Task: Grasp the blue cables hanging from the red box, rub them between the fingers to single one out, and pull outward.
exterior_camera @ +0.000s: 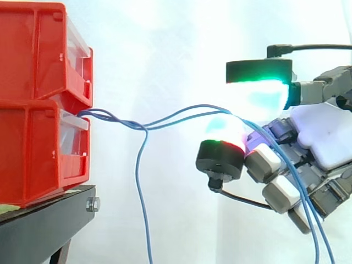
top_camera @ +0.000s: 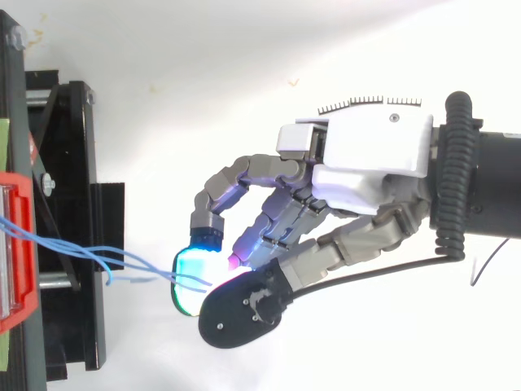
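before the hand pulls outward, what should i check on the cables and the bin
1. Blue cables held between the hand's fingertips: ok, strands run in between the glowing pads.
2. One strand singled out: not ok, two strands enter the pinch side by side.
3. Loose strand clear of the hand: ok, it drops straight down about midway between bin and hand.
4. Cables' far end in the lower red bin: ok, they come out of its front.
5. Slack to pull: ok, the strands curve and are not taut.
6. Bin fixed to the black stand: cannot tell.
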You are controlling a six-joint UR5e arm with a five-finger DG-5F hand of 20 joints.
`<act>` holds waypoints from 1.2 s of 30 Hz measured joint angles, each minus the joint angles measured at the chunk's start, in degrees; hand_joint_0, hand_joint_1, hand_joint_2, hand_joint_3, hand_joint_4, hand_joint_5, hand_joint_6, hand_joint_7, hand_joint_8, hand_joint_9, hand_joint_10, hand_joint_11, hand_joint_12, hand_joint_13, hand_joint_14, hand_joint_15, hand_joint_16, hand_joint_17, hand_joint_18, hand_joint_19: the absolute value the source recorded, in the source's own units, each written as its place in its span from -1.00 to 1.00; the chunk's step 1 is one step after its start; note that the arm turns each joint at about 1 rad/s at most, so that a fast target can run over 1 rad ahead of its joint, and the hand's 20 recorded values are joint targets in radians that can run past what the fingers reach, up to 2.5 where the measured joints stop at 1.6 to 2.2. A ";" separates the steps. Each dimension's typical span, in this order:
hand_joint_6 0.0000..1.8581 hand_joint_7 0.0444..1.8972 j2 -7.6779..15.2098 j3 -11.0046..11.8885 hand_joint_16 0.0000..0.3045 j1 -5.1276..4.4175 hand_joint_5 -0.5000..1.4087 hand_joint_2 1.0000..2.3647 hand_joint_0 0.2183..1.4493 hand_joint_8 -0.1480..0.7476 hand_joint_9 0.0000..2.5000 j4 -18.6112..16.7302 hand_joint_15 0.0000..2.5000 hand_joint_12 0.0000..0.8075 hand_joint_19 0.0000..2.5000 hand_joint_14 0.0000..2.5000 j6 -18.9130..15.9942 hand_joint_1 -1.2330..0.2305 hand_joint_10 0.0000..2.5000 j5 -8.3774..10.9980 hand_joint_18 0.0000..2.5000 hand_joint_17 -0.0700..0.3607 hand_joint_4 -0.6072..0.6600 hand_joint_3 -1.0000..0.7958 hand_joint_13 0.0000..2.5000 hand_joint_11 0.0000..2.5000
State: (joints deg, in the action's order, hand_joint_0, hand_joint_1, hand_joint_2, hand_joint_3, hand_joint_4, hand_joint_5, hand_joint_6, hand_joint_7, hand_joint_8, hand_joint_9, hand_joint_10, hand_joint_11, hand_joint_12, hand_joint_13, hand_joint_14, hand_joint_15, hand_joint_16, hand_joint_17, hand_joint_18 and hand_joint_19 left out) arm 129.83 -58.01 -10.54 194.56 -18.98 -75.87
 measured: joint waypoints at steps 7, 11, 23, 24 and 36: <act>-0.02 -0.12 -0.01 0.00 -0.71 0.00 -0.68 -1.00 -0.09 -0.17 -0.22 0.00 -0.47 -0.18 -0.58 -0.98 -0.08 -0.53 -0.98 -0.07 -0.33 -0.22 0.05 -0.44 -0.22 -0.42; -0.01 -0.10 0.00 0.00 -0.72 0.10 -0.67 -1.00 -0.21 -0.15 -0.20 0.09 -0.46 -0.19 -0.56 -0.98 -0.09 -0.54 -0.98 -0.07 -0.32 -0.23 0.05 -0.44 -0.20 -0.42; -0.03 -0.01 0.00 0.00 -0.70 0.56 -0.64 -1.00 -0.36 -0.09 -0.13 0.26 -0.44 -0.13 -0.49 -0.98 -0.02 -0.27 -0.98 -0.50 -0.31 -0.20 0.06 -0.44 -0.17 -0.42; -0.03 0.02 0.00 0.00 -0.70 0.58 -0.64 -0.99 -0.33 -0.08 -0.13 0.28 -0.44 -0.14 -0.50 -0.98 -0.01 -0.32 -0.98 -0.64 -0.31 -0.20 0.02 -0.34 -0.17 -0.42; 0.01 0.03 -0.01 0.05 -0.71 1.24 -0.67 -1.00 -0.10 -0.14 -0.15 1.87 -0.46 -0.18 -0.53 -0.98 0.02 -0.45 -0.98 -1.65 -0.31 -0.22 -0.26 -0.40 -0.18 -0.41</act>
State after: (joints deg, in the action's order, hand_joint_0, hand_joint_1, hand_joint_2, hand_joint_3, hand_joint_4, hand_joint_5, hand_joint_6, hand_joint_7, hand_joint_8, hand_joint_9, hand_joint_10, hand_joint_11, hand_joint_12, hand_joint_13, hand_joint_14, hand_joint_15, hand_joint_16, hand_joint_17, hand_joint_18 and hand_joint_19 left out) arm 129.82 -57.96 -9.30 196.42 -18.97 -77.52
